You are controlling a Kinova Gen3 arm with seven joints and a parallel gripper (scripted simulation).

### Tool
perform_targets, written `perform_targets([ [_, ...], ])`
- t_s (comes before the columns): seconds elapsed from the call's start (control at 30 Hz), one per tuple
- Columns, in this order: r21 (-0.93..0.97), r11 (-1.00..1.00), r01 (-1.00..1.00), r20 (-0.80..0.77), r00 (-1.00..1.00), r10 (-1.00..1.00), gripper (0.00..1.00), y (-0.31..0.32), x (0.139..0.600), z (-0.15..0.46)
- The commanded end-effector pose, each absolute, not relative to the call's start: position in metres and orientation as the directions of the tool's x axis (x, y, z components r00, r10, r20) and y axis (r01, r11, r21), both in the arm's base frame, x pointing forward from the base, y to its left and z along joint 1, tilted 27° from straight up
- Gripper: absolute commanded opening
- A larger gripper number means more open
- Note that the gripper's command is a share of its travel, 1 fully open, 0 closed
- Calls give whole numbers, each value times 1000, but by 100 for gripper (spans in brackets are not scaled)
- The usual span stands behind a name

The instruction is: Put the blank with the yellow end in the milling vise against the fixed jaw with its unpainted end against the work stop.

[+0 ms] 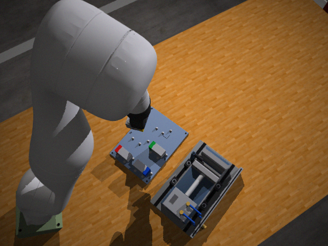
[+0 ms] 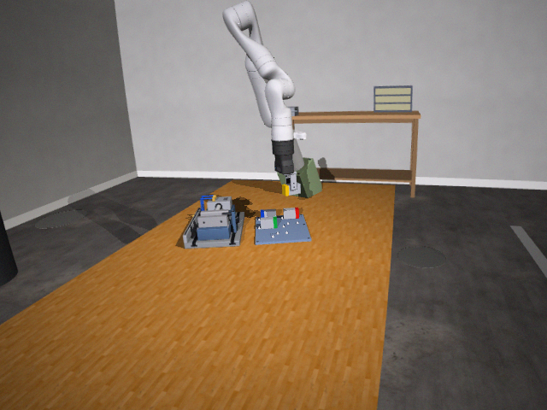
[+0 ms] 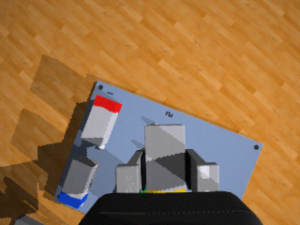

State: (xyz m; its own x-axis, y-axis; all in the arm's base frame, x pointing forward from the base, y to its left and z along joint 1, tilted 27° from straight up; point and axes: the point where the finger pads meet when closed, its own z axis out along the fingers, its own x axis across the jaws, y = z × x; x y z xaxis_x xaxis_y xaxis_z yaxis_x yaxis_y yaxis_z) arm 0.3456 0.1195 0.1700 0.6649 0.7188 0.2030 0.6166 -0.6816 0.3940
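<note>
My gripper [image 1: 137, 126] [image 2: 291, 187] [image 3: 165, 163] is shut on the grey blank with the yellow end [image 2: 285, 190] [image 3: 165, 155] and holds it above the plate [image 1: 169, 123] [image 2: 287, 238] [image 3: 220, 145]. In the wrist view its grey end points away from the gripper body, its yellow end towards it. The red-ended blank [image 1: 125, 155] [image 3: 99, 123], blue-ended blank [image 1: 140, 166] [image 3: 79, 178] and green-ended blank [image 1: 158, 150] [image 2: 267, 222] lie apart on the plate. The milling vise [image 1: 180, 169] [image 2: 214, 221] stands beside the plate; the work stop is hard to make out.
Several small pegs stand on the plate. Blue hoses [image 1: 195, 209] rise from the jaw block at the vise's lower end in the top view. Clamps line both long sides of the vise. The green robot base [image 1: 39, 228] stands at the lower left there.
</note>
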Motion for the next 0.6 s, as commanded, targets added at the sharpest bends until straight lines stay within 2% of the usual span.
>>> perform_targets([
  [0.0, 389, -702, 596, 217, 681, 699, 0, 120, 345, 171],
  [0.57, 329, -843, 426, 301, 799, 521, 0, 120, 345, 171],
])
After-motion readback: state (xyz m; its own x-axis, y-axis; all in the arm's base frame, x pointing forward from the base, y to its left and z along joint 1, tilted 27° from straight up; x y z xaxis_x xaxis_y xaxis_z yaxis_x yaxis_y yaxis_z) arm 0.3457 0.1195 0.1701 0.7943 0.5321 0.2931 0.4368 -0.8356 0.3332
